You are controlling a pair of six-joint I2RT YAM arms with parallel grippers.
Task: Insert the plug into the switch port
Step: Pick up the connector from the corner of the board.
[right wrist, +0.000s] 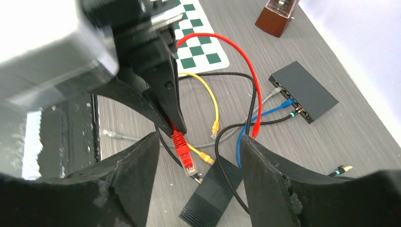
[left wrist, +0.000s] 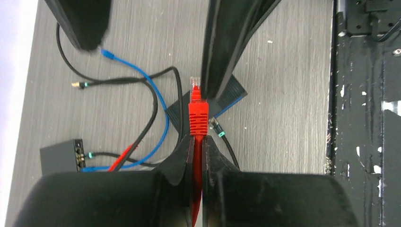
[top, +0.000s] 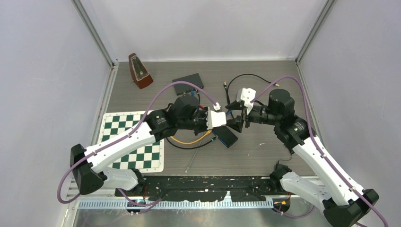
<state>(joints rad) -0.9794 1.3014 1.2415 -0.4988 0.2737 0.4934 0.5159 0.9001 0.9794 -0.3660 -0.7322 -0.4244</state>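
Your left tool [left wrist: 198, 142] is pressed together on the boot of the red plug [left wrist: 197, 111], pinching it just behind the connector. Your right tool [right wrist: 198, 139] stands spread wide, its fingers [right wrist: 276, 184] on either side of the plug and holding nothing. In the left wrist view one of them sits right against the clear tip, and you cannot tell whether it touches.

The plug hangs above the table [right wrist: 364, 142], at the centre of the top view, between the two tools. In the left wrist view its long axis runs straight up the frame, clear tip toward the top edge, away from the left tool. In the right wrist view it slants down and right.

You have one network switch [right wrist: 305, 92] at the upper right of the right wrist view, well apart from the plug. There is also one ribbed black box [right wrist: 210, 194] below the plug, and one red cable [right wrist: 236, 52], one yellow cable [right wrist: 210, 94] and one blue cable [right wrist: 265, 113], the blue one reaching the switch.
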